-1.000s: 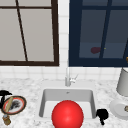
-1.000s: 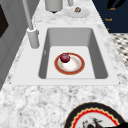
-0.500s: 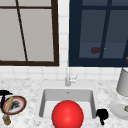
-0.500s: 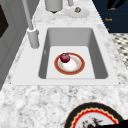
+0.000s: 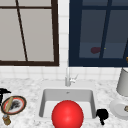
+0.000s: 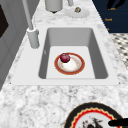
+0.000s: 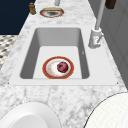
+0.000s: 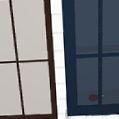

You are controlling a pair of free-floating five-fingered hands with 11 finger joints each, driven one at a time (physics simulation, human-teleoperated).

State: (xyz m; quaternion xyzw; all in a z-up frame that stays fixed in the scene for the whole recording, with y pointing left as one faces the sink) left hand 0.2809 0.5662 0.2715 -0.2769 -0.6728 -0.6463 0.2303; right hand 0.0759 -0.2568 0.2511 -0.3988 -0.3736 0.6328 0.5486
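Note:
A dark red fruit (image 6: 65,57) (image 7: 62,67) lies on an orange-rimmed plate (image 6: 78,69) (image 7: 47,72) on the floor of the sink (image 5: 45,100). In the front view a big red ball (image 5: 67,115) hides the fruit and the plate. My left hand (image 5: 3,93) hangs at the far left over a patterned plate (image 5: 20,106), and one straight black finger (image 6: 117,122) reaches over that plate's rim. My right hand (image 5: 102,115) (image 6: 113,3) floats by the sink's front right corner, relaxed and holding nothing.
The faucet (image 5: 67,77) stands behind the sink. A small brown jar (image 5: 6,120) sits by the patterned plate, which carries a tan stick. On the right are a white plate (image 5: 117,110) with a small item and a grey canister (image 5: 123,82). Glass-fronted cabinets line the wall.

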